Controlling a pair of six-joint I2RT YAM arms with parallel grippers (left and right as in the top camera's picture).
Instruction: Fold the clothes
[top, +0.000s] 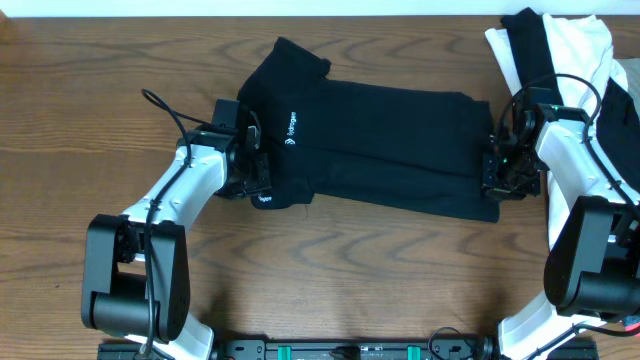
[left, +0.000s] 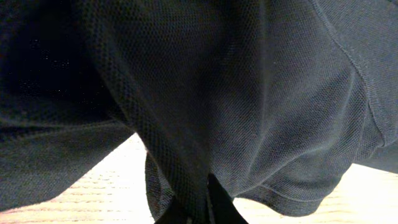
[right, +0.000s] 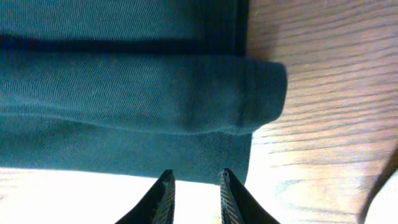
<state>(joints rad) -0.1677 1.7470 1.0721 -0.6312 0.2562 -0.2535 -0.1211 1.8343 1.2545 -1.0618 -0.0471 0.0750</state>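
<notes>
1. Black shirt (left: 261, 93): nearest the left wrist camera. Its open-knit cloth fills that view, bunched and draped. A ridge of it runs down to 6 o'clock and is pinched there in the left end effector (left: 200, 208), whose jaws are closed tight on the fabric.
2. Same shirt, overhead: lies flat mid-counter (top: 100, 90), long axis running 9 to 3 o'clock. A white logo (top: 291, 140) sits toward the 9 o'clock end and a sleeve (top: 300, 58) juts out at 11 o'clock. The long sides look already turned in.
3. Left end effector, overhead: at the shirt's 8 o'clock corner, beside the logo.
4. Right end effector (top: 497, 178): at the 3 o'clock hem (right: 245, 106). Its fingers (right: 165, 196) stand narrowly apart with their tips at the hem's edge. No cloth is seen clamped between them.
5. Pile of black and white garments (top: 560, 45): at 1 o'clock, apart from the work.

Step in hand (judged): taking hold of both ends ahead of a crosswise fold; only the left grip is made.

Next move (judged): the right end effector must close on the hem. One end then lifts and carries over the other, edges kept square and the layers not dragged.
</notes>
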